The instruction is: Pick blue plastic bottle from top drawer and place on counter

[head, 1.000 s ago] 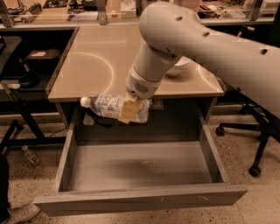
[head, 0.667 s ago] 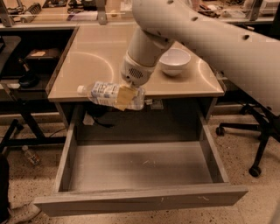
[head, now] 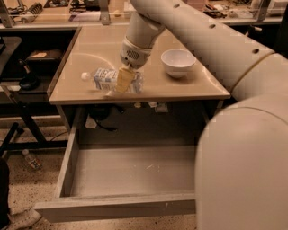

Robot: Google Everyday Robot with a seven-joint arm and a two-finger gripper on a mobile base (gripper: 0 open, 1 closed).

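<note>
The blue plastic bottle (head: pixel 108 80) lies on its side, white cap to the left, over the front part of the beige counter (head: pixel 90 49). My gripper (head: pixel 125 80) is shut on the bottle's right half, its tan fingers (head: pixel 122 79) wrapped across the label. The bottle is at or just above the counter surface; I cannot tell if it touches. The grey top drawer (head: pixel 130 168) stands pulled open below the counter, and a black cable and small items show at its back.
A white bowl (head: pixel 178 62) sits on the counter to the right of the gripper. My large arm fills the right side of the view. A cluttered workbench (head: pixel 54 11) runs along the back. A tiny clear bottle (head: pixel 32 159) lies on the floor at left.
My gripper has carried the bottle from above the back of the drawer to over the counter. The arm has swung nearer to the camera and now hides the drawer's right part.
</note>
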